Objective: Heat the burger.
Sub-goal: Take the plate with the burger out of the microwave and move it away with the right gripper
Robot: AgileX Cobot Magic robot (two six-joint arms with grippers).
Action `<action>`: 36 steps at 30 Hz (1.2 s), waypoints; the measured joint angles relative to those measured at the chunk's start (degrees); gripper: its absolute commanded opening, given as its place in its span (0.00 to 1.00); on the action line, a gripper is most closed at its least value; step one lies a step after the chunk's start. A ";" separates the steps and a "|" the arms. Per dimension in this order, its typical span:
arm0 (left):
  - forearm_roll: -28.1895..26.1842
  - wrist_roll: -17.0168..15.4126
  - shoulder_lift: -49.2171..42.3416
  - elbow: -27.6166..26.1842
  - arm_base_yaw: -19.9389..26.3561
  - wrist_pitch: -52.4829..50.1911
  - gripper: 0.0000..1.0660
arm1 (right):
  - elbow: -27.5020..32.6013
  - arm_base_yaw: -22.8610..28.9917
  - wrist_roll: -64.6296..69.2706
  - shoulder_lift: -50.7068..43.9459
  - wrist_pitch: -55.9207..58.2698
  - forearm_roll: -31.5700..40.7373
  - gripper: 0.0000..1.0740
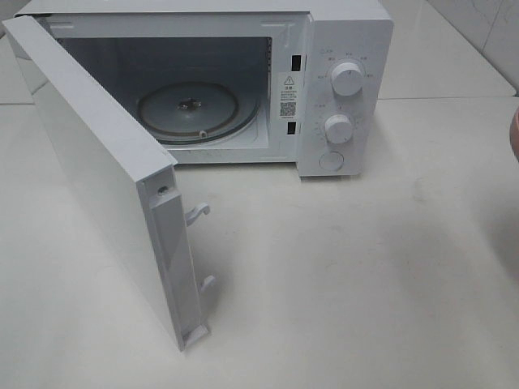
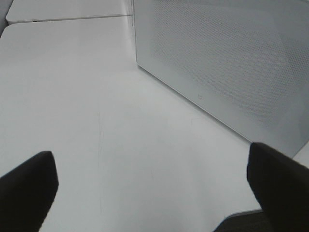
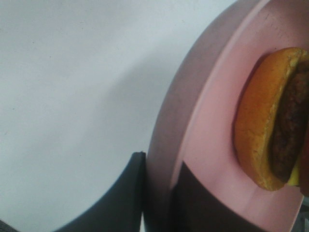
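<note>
Well, starting on my left, the left gripper (image 2: 149,193) hangs low over the bare tabletop (image 2: 96,96) with its fingers (image 2: 26,186) spread wide and nothing between them. It sits just beside the perforated outer face of the microwave door (image 2: 222,63), which I judge is a sensible parking spot clear of the opening.

Moving across, the overhead view shows the microwave (image 1: 345,49) with its door (image 1: 97,186) swung fully out, so the glass turntable (image 1: 188,111) lies bare and ready to receive something.

On my right, the right gripper (image 3: 159,198) has its fingers (image 3: 120,198) clamped on the rim of the pink plate (image 3: 212,145), one above and one below the edge. The burger (image 3: 270,116) rests on that plate, bun and dark patty showing. Holding the rim lets me carry the burger without squashing it. Only a sliver of pink shows at the overhead view's right edge, so the plate is well apart from the cavity.
</note>
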 measured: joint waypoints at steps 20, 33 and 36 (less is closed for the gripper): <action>0.00 0.00 0.00 0.00 0.00 0.00 0.94 | 0.11 0.00 36.44 17.48 4.30 -9.68 0.02; 0.00 0.00 0.00 0.00 0.00 0.00 0.94 | -0.40 0.00 52.43 31.46 2.46 -10.60 0.04; 0.00 0.00 0.00 0.00 0.00 0.00 0.94 | -1.60 0.00 54.55 34.61 2.12 -10.83 0.04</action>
